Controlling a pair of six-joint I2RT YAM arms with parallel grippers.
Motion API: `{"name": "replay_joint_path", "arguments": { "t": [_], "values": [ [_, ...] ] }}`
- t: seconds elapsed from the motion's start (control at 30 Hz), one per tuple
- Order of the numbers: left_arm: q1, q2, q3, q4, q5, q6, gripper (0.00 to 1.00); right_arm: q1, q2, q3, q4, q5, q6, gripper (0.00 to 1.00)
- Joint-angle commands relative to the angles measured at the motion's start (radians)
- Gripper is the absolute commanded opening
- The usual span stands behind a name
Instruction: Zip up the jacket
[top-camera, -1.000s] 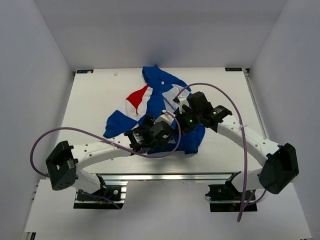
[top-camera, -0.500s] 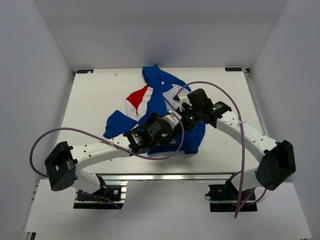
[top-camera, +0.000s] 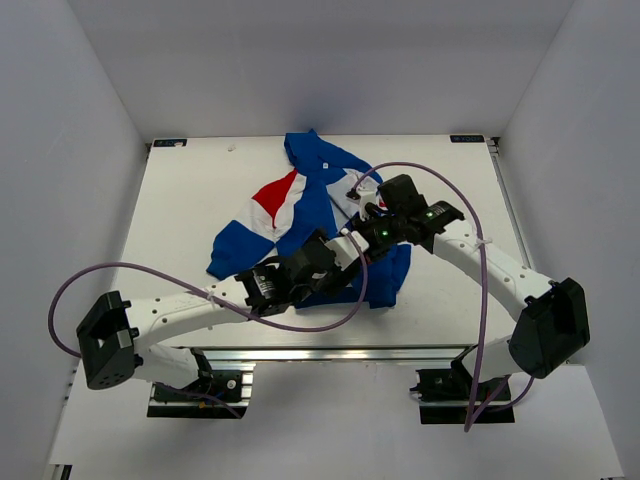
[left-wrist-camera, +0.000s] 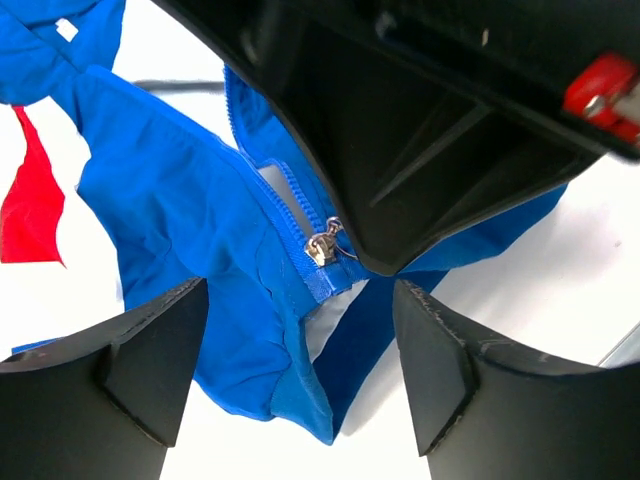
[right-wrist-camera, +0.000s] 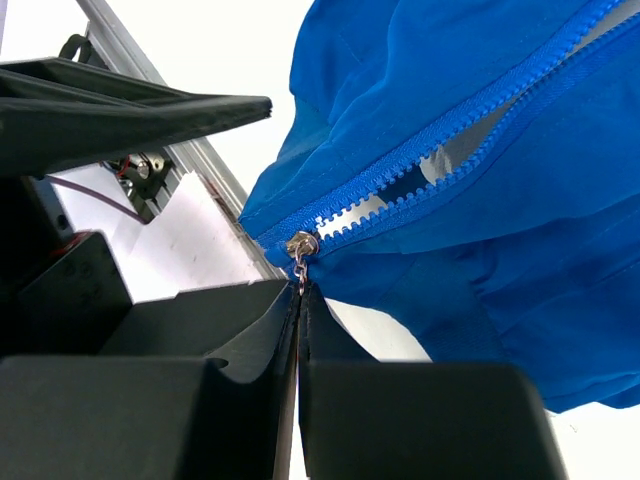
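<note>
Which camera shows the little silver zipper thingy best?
The right wrist view: the zipper slider sits sharp and central, its pull pinched by the shut right end effector. The left wrist view shows it too, smaller, beside that end effector's dark body. In the top view the arms cover it.

The jacket (top-camera: 318, 190), royal blue with red and white panels, lies crumpled across the middle of the table (top-camera: 190, 190), reaching its far edge. Its zipper (left-wrist-camera: 292, 200) gapes open, and the silver slider (left-wrist-camera: 322, 245) sits near the hem end.
</note>
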Motion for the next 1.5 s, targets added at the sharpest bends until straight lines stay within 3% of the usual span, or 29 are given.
{"name": "replay_joint_path", "arguments": {
  "t": [0.0, 0.17, 0.57, 0.73, 0.87, 1.13, 1.47],
  "values": [
    [0.002, 0.007, 0.009, -0.020, 0.008, 0.021, 0.81, -0.011, -0.033, 0.033, 0.030, -0.051, 0.007, 0.00],
    [0.002, 0.014, 0.014, -0.035, -0.046, 0.017, 0.79, -0.029, -0.036, 0.039, 0.004, -0.061, -0.010, 0.00],
    [0.002, 0.049, 0.048, 0.017, 0.018, 0.077, 0.64, -0.029, -0.027, 0.019, -0.002, -0.097, -0.018, 0.00],
    [0.003, 0.058, 0.058, 0.005, 0.049, 0.080, 0.53, -0.028, -0.020, 0.021, -0.003, -0.095, -0.018, 0.00],
    [0.002, 0.035, 0.045, 0.025, 0.051, 0.078, 0.00, -0.028, -0.010, 0.027, -0.007, -0.086, -0.020, 0.00],
    [0.000, -0.054, -0.006, 0.055, 0.075, 0.087, 0.00, -0.029, 0.007, 0.050, 0.021, 0.003, -0.010, 0.00],
    [-0.001, -0.144, -0.031, 0.042, 0.158, 0.066, 0.00, -0.028, 0.036, 0.137, 0.124, 0.262, -0.033, 0.00]
  ]
}}
